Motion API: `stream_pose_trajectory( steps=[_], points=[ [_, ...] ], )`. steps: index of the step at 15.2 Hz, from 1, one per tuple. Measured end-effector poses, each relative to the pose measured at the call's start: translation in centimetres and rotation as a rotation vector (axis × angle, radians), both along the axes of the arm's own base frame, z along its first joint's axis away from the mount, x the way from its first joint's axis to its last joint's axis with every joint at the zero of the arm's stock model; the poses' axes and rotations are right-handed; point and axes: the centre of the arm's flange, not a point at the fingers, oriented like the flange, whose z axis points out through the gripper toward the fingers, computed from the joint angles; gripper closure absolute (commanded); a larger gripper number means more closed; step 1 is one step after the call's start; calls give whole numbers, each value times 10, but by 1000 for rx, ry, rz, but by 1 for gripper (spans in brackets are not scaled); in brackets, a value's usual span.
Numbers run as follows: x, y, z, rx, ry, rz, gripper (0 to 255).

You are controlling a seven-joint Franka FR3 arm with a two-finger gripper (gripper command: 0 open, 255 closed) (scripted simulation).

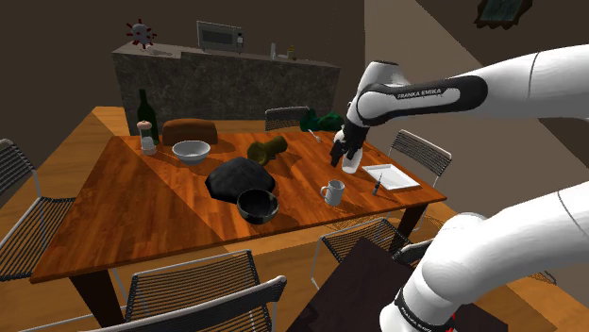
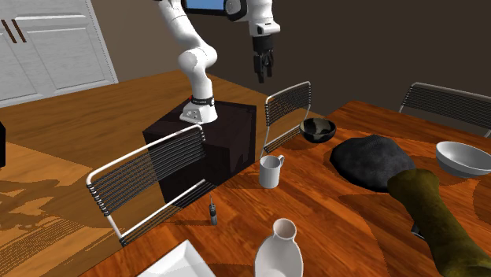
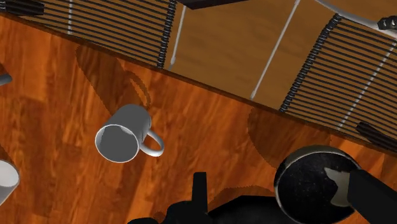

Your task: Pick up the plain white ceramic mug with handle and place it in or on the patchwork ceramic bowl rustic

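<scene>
while the end effector (image 2: 263, 72) hangs wide open, the white mug (image 3: 122, 135) stands upright near the dark bowl (image 3: 302, 186).

A white mug (image 1: 332, 192) (image 2: 271, 171) (image 3: 121, 135) stands upright near the desk's (image 1: 142, 207) edge, its handle turned roughly toward the bowl (image 1: 256, 205) (image 2: 318, 129) (image 3: 312, 184). The bowl is dark with pale patches and sits upright by that same desk edge, apart from the mug.
</scene>
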Motion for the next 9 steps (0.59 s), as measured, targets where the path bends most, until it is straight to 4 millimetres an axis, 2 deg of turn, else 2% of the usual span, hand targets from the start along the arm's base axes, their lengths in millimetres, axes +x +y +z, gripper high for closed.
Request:
stream_pose_trajectory(
  steps=[9],
  points=[
    [24,-87,-79,17,-6,-40,0]
  ],
)
